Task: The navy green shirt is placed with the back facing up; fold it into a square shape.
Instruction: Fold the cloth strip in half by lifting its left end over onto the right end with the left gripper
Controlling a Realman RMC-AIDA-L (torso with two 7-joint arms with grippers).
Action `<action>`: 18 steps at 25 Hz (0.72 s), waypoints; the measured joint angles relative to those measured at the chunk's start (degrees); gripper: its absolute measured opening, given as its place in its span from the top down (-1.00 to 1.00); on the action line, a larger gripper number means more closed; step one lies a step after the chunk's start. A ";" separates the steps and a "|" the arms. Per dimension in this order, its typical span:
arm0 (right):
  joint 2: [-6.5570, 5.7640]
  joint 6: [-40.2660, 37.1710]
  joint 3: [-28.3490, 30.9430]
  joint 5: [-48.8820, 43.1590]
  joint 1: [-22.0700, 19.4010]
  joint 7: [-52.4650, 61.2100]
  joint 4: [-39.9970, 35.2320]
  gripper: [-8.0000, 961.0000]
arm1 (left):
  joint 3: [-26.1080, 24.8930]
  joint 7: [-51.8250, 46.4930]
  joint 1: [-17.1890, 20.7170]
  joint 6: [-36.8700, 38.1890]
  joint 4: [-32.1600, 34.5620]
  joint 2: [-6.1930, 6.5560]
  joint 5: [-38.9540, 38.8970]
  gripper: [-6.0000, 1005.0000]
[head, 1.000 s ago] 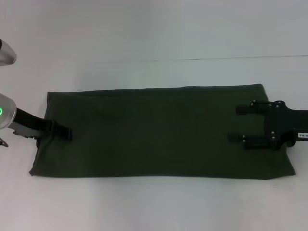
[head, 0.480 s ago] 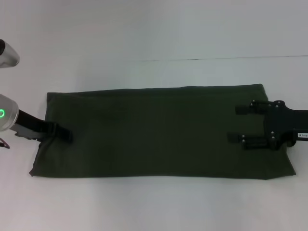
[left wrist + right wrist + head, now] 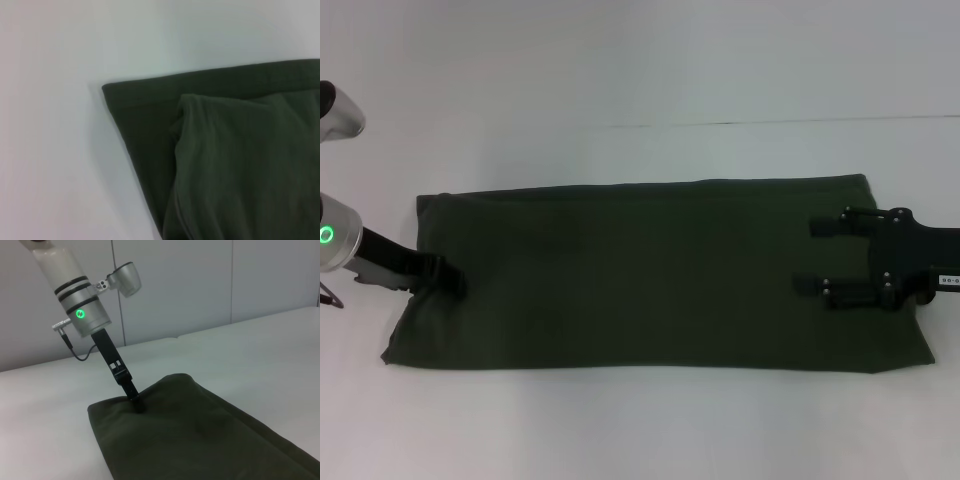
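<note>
The left gripper [image 3: 455,278] presses its tip down onto the navy green shirt [image 3: 650,275] at the cloth's 9 o'clock end; in the right wrist view it [image 3: 135,399] comes down steeply, its tips buried in a small dimple of fabric, and I cannot tell whether its fingers are spread or pinched. The right gripper [image 3: 810,258] hovers over the 3 o'clock end with its 2 fingers set wide and parallel, pointing toward 9 o'clock, holding nothing.

The shirt lies flat as 1 long band across the middle of the white table [image 3: 640,70], already narrowed lengthwise, so a fold of 1 end over the other looks like the step in hand.

Risks, as I judge them: if the left tips catch only the top layer, the lower layers, which show stacked and offset at the corner in the left wrist view [image 3: 150,120], would stay behind and the fold would come apart. A drag toward 3 o'clock without lift would bunch the cloth. The right fingers, if lowered to the fabric, could snag it.

Edges: the 12 o'clock edge runs straight, the 6 o'clock edge flares at both corners. Bare table lies open at 12 and 6 o'clock; the 3 and 9 o'clock sides are occupied by the arms.
</note>
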 joint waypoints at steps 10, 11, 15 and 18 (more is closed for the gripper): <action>0.00 0.23 0.11 0.05 0.00 -0.04 0.00 -0.83 | -0.01 0.01 -0.09 0.39 0.07 0.05 0.00 -0.07; 0.04 0.36 0.12 0.05 0.01 -0.04 0.00 -0.83 | -0.01 0.03 -0.13 0.39 0.07 0.05 0.00 -0.07; 0.08 0.30 0.12 0.19 0.06 0.00 0.00 -0.83 | -0.01 0.32 -0.36 0.40 0.09 0.05 0.00 -0.07; 0.06 0.07 0.13 0.23 0.20 0.25 -0.03 -0.83 | -0.01 0.44 -0.46 0.39 0.05 0.06 -0.01 -0.07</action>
